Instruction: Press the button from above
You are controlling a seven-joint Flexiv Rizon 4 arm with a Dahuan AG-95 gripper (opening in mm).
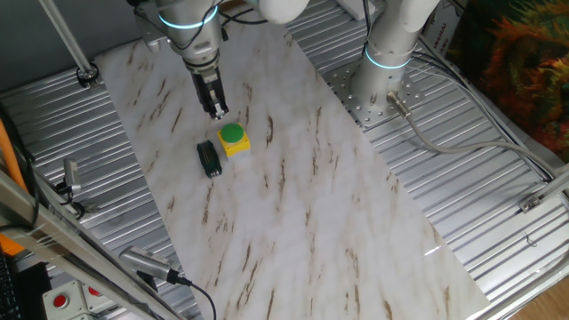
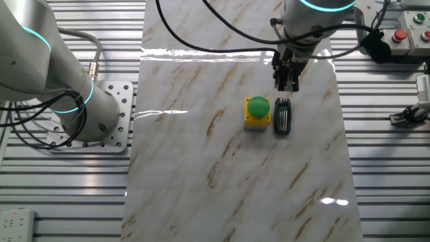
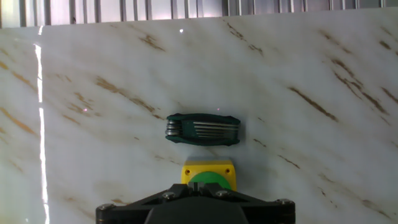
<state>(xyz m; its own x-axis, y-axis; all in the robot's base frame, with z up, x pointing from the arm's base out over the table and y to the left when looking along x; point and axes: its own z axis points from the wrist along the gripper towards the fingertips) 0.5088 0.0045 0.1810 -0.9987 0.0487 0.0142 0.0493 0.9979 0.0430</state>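
Observation:
The button (image 1: pixel 232 133) is a round green cap on a small yellow box on the marble board. It also shows in the other fixed view (image 2: pixel 259 105). In the hand view the button (image 3: pixel 210 178) is at the bottom edge, partly hidden by the fingers. My gripper (image 1: pixel 218 113) hangs tip-down above the board, a little to the far side of the button and not touching it. In the other fixed view the gripper (image 2: pixel 287 85) is above the far end of the dark green hex-key set. In the hand view the gripper (image 3: pixel 196 185) shows its fingertips meeting at a thin seam, shut and empty.
A small dark green folding hex-key set lies next to the button, also in the other fixed view (image 2: pixel 282 115) and the hand view (image 3: pixel 203 129). A second arm's base (image 2: pixel 80 111) stands on the ribbed metal table. A red button on a grey panel (image 2: pixel 401 35) sits at the far right.

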